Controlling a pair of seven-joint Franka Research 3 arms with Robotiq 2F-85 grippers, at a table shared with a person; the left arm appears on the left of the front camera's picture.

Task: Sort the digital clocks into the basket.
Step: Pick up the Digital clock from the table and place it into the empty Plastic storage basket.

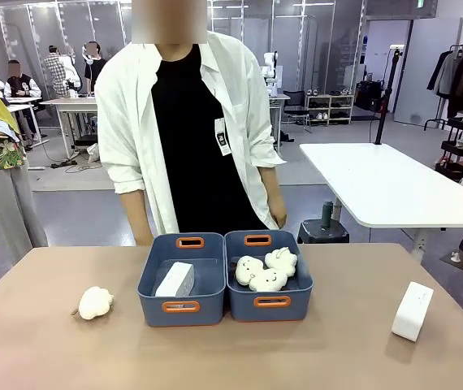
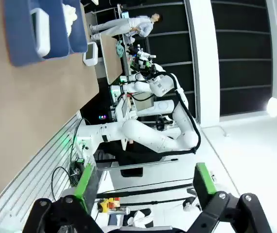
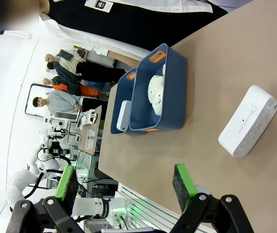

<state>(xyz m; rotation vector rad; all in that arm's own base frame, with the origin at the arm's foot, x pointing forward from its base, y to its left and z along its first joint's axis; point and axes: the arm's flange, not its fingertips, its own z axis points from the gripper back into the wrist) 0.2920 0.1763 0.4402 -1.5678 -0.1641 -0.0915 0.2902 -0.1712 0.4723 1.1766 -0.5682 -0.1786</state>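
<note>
Two blue bins stand side by side at the table's middle. One digital clock (image 1: 175, 280) lies inside the left basket (image 1: 152, 309); the right wrist view has this clock (image 3: 125, 114) in the farther bin (image 3: 121, 87). The second clock (image 1: 413, 310) stands on the table at the right, well apart from the bins, and lies ahead of my right gripper (image 3: 124, 184), which is open and holds nothing. My left gripper (image 2: 146, 187) is open too, high off the table, with the basket (image 2: 19, 34) and its clock (image 2: 40, 29) far off.
The right bin (image 1: 292, 305) holds several cream plush toys (image 1: 266, 272). Another plush toy (image 1: 95, 302) lies on the table left of the bins. A person in a white shirt stands at the far edge behind the bins, hands down. Bare tabletop lies in front.
</note>
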